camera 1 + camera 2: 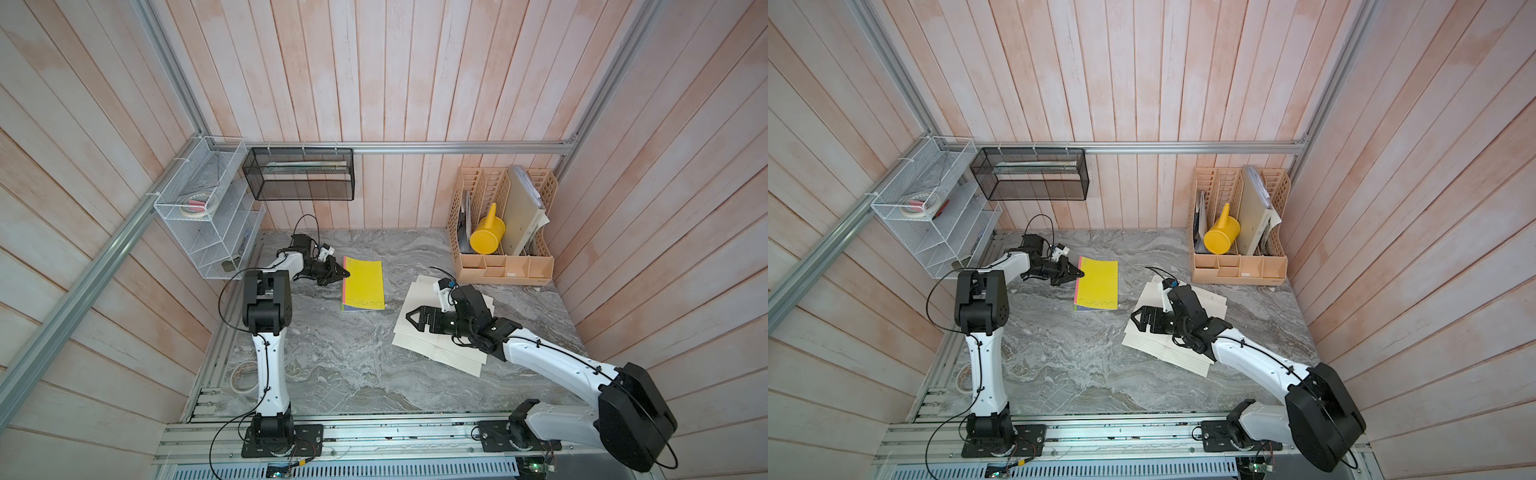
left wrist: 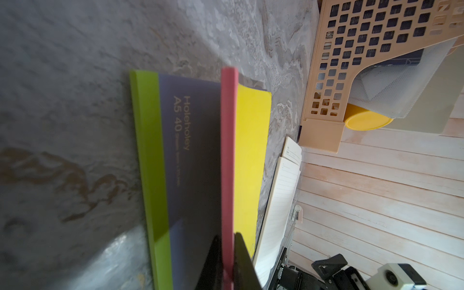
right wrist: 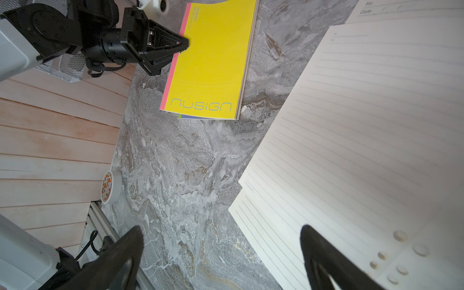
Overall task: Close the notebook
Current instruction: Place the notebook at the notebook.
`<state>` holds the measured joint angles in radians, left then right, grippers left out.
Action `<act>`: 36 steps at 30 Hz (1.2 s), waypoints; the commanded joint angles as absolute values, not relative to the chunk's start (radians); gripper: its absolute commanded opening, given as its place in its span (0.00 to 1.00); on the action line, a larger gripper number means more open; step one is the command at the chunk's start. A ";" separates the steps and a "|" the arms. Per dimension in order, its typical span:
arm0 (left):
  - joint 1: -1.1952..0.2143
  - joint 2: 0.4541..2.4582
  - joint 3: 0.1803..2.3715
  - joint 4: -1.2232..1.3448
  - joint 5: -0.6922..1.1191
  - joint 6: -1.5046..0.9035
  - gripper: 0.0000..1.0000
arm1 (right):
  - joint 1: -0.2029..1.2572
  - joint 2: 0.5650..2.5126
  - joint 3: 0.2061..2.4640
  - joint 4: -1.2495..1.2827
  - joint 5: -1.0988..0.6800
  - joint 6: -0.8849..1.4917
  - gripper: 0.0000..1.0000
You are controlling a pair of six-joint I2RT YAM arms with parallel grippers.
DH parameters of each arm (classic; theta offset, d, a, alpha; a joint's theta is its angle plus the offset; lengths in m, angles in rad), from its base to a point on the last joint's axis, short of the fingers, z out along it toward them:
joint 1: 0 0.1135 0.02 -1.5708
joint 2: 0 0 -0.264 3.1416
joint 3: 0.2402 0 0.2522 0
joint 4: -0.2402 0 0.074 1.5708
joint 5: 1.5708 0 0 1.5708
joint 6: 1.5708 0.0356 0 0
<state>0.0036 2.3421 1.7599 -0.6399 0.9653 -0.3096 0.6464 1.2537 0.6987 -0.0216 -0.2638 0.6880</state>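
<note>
So the grey marble-look desk (image 1: 332, 365) is taking up the lower middle of the shot, with pinkish plank walls (image 1: 415, 83) boxing it in on three sides. A fanned pile of lined sheets (image 1: 428, 351) is lying on the right part of it. A beige file organizer (image 1: 473, 266) is standing in the back right corner. A white wire basket (image 1: 199, 232) is hanging on the left side, and a black mesh basket (image 1: 299, 174) is hanging at the back, right next to it.

The notebook (image 1: 365, 284) is lying on the desk toward the back, a bit left of the middle and well apart from the sheets. Its yellow cover is facing up, with a pink strip running along its left edge. In the left wrist view that pink edge is sitting raised over a purple surface with a green strip, so the cover isn't lying flat there. The purple part belongs to another notebook underneath.

A yellow watering can (image 1: 486, 237) is sitting in the organizer, spout pointing up. A tape roll (image 3: 110, 187) is sitting at the left edge of the desk toward the front.

The left pincer (image 2: 228, 263) is pinching the pink edge, with the cover clamped between its jaws. The right pincer (image 3: 221, 229) is hovering over the near-left part of the sheets, jaws spread wide and gripping nothing.
</note>
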 commanded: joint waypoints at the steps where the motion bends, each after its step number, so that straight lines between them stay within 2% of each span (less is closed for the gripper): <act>1: 0.008 2.370 1.787 -0.646 0.949 -0.289 0.10 | 0.643 1.235 0.679 -0.011 -0.275 0.701 0.98; 17: 0.008 2.357 1.746 -0.591 0.937 -0.334 0.10 | 0.644 1.227 0.660 -0.002 -0.281 0.707 0.98; 25: 0.007 2.331 1.736 -0.632 0.895 -0.323 0.34 | 0.645 1.224 0.655 0.002 -0.284 0.709 0.98; 30: 0.007 2.309 1.716 -0.647 0.882 -0.317 0.38 | 0.647 1.233 0.657 0.009 -0.293 0.708 0.98; 36: 0.009 2.265 1.736 -0.720 0.775 -0.282 0.42 | 0.653 1.238 0.658 0.014 -0.294 0.709 0.98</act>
<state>0.0036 2.3150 1.7306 -0.6640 0.8532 -0.3206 0.6472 1.2381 0.6662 0.0010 -0.2829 0.7059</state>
